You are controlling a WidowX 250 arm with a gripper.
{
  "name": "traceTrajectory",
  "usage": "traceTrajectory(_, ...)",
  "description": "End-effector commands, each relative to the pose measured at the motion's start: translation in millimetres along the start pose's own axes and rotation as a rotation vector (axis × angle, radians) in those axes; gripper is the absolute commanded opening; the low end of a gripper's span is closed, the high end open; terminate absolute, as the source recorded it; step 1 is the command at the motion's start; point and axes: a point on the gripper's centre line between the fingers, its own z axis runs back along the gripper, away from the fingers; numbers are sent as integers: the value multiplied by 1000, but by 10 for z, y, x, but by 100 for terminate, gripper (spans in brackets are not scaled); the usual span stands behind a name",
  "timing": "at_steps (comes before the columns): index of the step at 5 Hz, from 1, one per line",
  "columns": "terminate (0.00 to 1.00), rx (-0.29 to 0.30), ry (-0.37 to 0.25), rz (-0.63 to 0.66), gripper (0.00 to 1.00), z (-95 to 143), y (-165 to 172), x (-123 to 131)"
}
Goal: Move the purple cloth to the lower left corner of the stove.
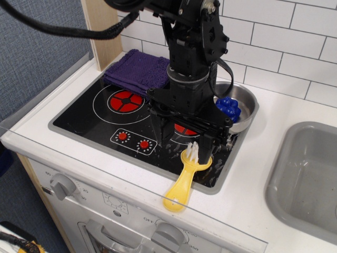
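The purple cloth (pixel 136 70) lies folded at the back left corner of the stove (pixel 81 120), just behind the left red burner (pixel 125 101). My gripper (pixel 181 141) points straight down over the right burner, which it mostly hides. Its black fingers (pixel 158 129) are spread apart with nothing between them. It is to the right of and in front of the cloth, not touching it. The two red knobs (pixel 132 140) sit just left of the gripper.
A yellow brush (pixel 183 182) lies over the stove's front right rim, its bristles close to my right finger. A silver bowl (pixel 247 108) holding a blue bumpy ball (pixel 229 108) stands behind the gripper. A grey sink (pixel 310 174) is at the right. A wooden post (pixel 102 26) stands behind the cloth.
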Motion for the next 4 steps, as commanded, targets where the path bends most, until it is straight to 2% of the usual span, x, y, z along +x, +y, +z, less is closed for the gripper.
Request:
traceTrajectory(1, 0, 0, 0, 0, 100, 0, 0, 0)
traceTrajectory(2, 0, 6, -19, 71, 100, 52, 471, 244)
traceTrajectory(3, 0, 45, -74, 148, 100, 160, 1025, 637)
traceTrajectory(4, 0, 49, -93, 102, 100, 76, 1517, 1066)
